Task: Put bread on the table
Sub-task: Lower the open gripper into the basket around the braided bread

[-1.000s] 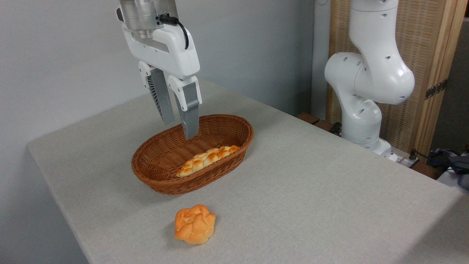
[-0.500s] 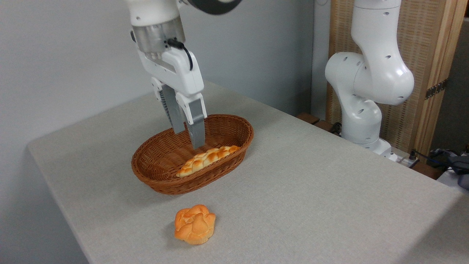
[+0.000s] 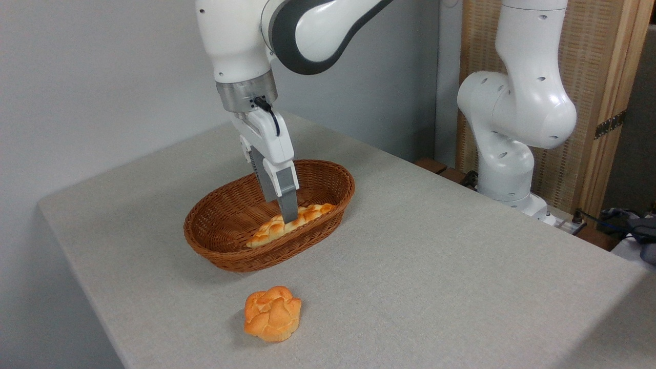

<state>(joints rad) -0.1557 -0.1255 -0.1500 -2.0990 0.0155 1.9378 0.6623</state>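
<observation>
The braided golden bread (image 3: pixel 312 211) lies lengthwise along the near side of the brown wicker basket (image 3: pixel 205 245), which stands on the grey-beige table (image 3: pixel 441 266). My gripper (image 3: pixel 285 216) reaches down into the basket at the loaf's middle. Its near finger (image 3: pixel 287 202) crosses in front of the loaf with its tip at the loaf's near edge, and the far finger is mostly visible behind it. The jaws look open, straddling the loaf, which still rests in the basket.
A small round knotted orange bun (image 3: pixel 272 312) sits on the cloth in front of the basket. The arm's white base (image 3: pixel 505 174) stands at the table's far right edge. A grey wall runs behind and to the left.
The gripper has come down and to the right, from above the basket's rear rim into the basket, with its fingers now at the loaf. The bread and the bun have not moved.
</observation>
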